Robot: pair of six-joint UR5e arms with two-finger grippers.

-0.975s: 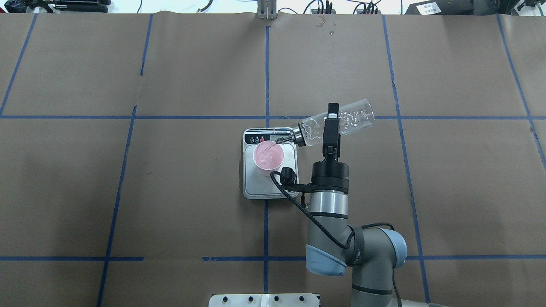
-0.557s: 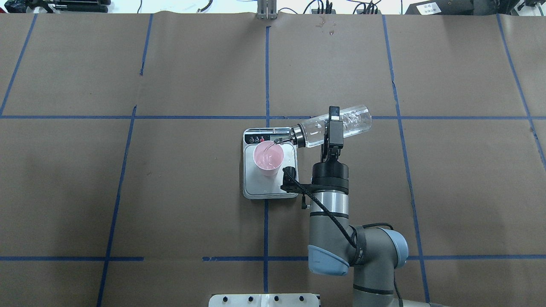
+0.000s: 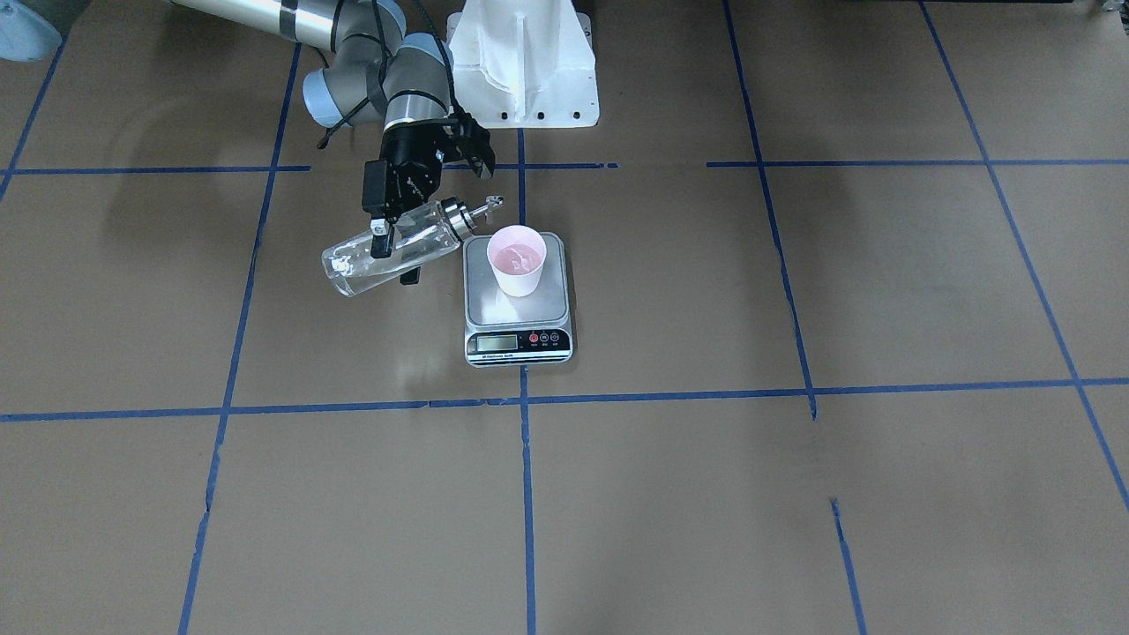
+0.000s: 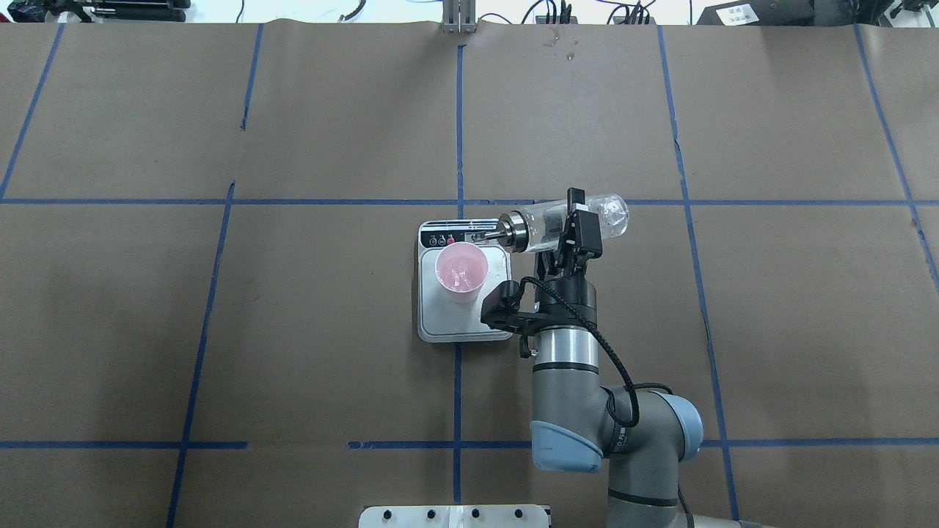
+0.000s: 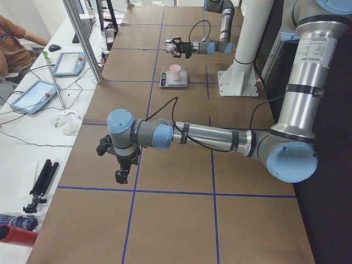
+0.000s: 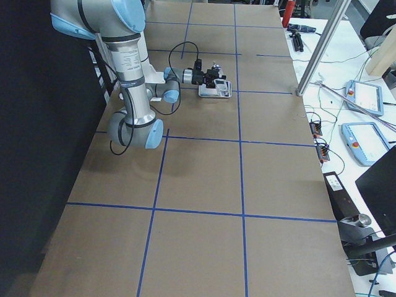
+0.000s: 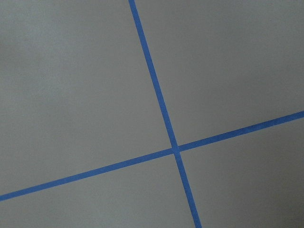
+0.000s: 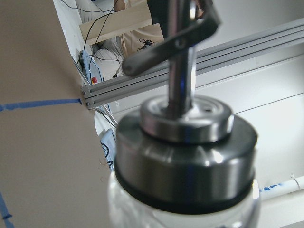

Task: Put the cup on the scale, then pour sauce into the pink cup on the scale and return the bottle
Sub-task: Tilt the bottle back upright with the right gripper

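Right end effector (image 4: 576, 220), overhead centre: clenching the bottle (image 4: 534, 227), which is levelling out from its spout-down tilt of a second ago, spout hanging beside the cup (image 4: 461, 270). The earlier stream is no longer showing, so pouring is apparently ending; the cup is sitting on the scale (image 4: 455, 326), holding sauce (image 4: 456, 277), with the bottle's return falling due. Left end effector (image 5: 120, 176): empty; whether open or closed cannot be told.

Worktop (image 4: 330, 330) is covered in plain brown paper with a blue tape grid (image 4: 459, 132) across it; lighting's bright and pretty even. Along one end there's a white side desk (image 5: 22, 126) with two tablets (image 5: 68, 63), a small black tripod (image 5: 39, 184) and an aluminium post (image 5: 82, 38).
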